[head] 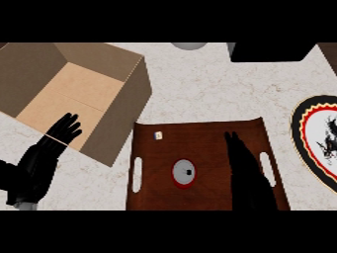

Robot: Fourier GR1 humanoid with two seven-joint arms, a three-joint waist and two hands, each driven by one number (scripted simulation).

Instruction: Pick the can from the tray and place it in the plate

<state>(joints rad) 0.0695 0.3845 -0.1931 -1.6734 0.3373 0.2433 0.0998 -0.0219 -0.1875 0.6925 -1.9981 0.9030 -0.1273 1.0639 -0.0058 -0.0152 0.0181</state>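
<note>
just left of the right robot hand (pixel 247 178), the can (pixel 184 171) stands upright on the brown tray (pixel 192 143), a gap between them. that hand lies over the tray, fingers straight and close together, holding nothing. to its right the plate (pixel 330 143) sits on the worktop (pixel 200 89). far to its left the left robot hand (pixel 32 168) rests open, fingers up, at the cardboard box (pixel 62 94).

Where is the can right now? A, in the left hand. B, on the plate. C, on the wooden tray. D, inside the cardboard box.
C: the can stands upright on the tray, just left of the open right hand and well apart from the plate.
</note>
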